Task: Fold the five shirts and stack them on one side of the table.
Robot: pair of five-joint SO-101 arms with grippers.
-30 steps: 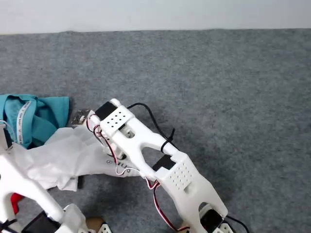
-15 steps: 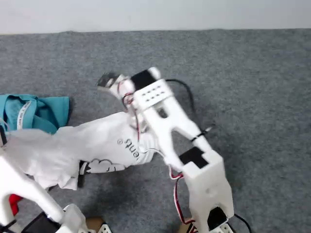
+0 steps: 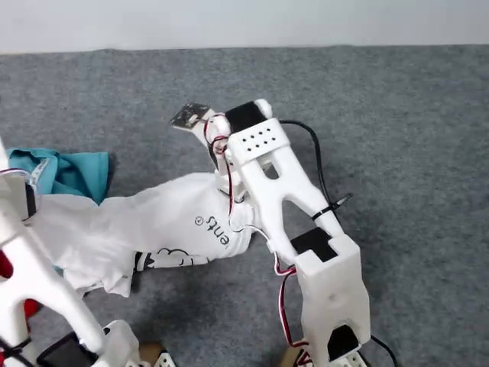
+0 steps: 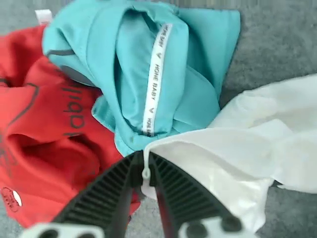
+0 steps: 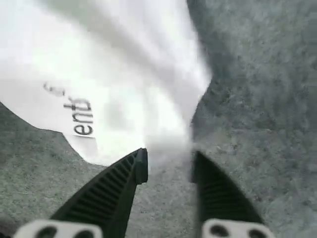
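A white shirt [image 3: 168, 225] with dark print hangs from the left arm above the grey table. My left gripper [image 4: 145, 163] is shut on one edge of the white shirt [image 4: 257, 139], just over a crumpled teal shirt [image 4: 148, 64] and a red shirt [image 4: 44, 144]. My right gripper [image 5: 168, 166] is opening, with the other end of the white shirt [image 5: 129, 74] beside its fingertips. In the high view the right arm [image 3: 260, 145] stands over that end near the table's middle, and the teal shirt [image 3: 72, 172] lies at the left edge.
Grey felt covers the table [image 3: 397, 138], with open room to the right and at the back. The left arm's white body [image 3: 30, 283] stands at the near left, with a bit of the red shirt [image 3: 4, 267] beside it. A pale wall runs along the far edge.
The right arm swung back and to the right, pulling its end of the white shirt along so it spread out with the print showing. The left arm rose with the other end.
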